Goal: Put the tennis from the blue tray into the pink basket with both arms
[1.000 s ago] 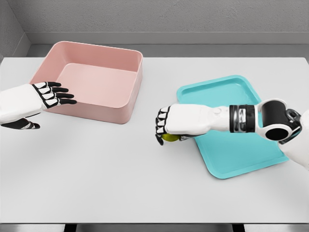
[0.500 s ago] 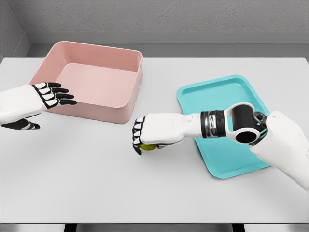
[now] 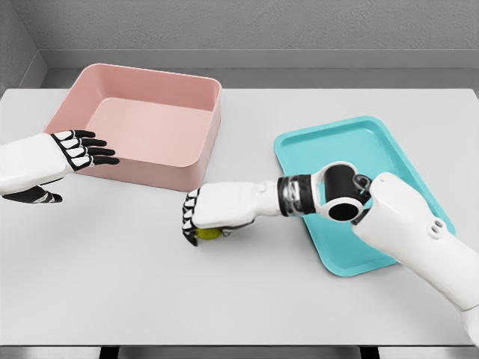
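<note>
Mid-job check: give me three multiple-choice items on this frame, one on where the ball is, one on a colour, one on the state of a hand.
1. Where is the tennis ball?
A. in the pink basket
B. under the right hand, over the table between basket and tray
C. on the blue tray

2. What colour is the basket?
A. pink
B. green
C. grey

3. How is the left hand?
A. closed on the ball
B. inside the basket
C. open, holding nothing, beside the basket

Answers: 1 B, the right hand curls over the ball above the table, left of the blue tray. 2 A, its walls are pink. 3 C, its fingers are spread at the basket's left side.
</note>
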Controlling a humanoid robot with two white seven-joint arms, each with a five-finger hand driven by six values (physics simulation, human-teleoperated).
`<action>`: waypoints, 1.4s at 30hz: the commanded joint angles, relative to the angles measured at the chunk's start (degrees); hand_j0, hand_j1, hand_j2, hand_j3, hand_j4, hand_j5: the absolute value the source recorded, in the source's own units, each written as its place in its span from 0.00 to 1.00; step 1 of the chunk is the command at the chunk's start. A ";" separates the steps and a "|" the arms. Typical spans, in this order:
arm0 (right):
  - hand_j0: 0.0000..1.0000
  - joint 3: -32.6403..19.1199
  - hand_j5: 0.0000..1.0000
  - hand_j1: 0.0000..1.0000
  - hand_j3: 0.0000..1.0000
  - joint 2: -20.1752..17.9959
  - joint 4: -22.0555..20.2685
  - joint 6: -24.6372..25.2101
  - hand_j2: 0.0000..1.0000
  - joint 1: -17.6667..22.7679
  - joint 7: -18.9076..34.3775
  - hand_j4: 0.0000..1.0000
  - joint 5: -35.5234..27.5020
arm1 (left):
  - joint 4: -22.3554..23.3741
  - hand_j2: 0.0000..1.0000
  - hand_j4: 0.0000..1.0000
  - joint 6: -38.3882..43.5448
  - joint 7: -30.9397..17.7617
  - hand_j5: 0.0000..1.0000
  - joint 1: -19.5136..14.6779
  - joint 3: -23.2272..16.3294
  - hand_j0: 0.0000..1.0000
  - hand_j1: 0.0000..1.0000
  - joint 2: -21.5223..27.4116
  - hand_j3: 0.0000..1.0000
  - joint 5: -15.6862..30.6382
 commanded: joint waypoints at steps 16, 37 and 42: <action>0.99 1.23 0.99 0.99 0.99 0.37 -0.02 0.16 0.99 0.53 -0.02 0.99 -0.25 | -0.05 1.00 1.00 0.04 0.03 1.00 0.09 0.01 1.00 1.00 -0.02 1.00 0.36; 1.00 -43.85 1.00 1.00 1.00 -13.78 -10.83 0.16 1.00 12.74 -0.72 1.00 -7.37 | -0.75 1.00 1.00 0.04 -0.85 1.00 0.35 -2.98 1.00 1.00 -1.78 1.00 -5.00; 1.00 -58.80 1.00 1.00 1.00 -15.28 -10.83 0.16 1.00 26.28 -0.72 1.00 -13.52 | -2.42 1.00 1.00 0.04 -2.78 1.00 0.26 -5.00 1.00 1.00 -3.54 1.00 -6.85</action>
